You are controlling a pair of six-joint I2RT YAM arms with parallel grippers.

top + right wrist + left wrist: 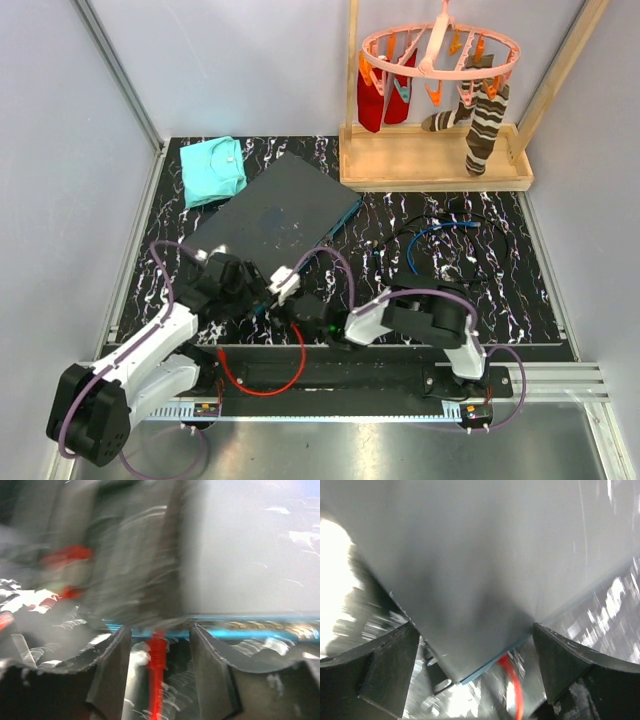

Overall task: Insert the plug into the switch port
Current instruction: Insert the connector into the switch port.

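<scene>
backing out with right gripper fingers parted round the red cable, you could snag it, unseating the plug. left gripper fingers spread astride the switch.

Blur hides whether the plug sits in the switch.

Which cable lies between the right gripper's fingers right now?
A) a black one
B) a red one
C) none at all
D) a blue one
B: the right wrist view shows a red cable running between the parted fingers of the right gripper, up toward the teal edge of the switch.
</scene>
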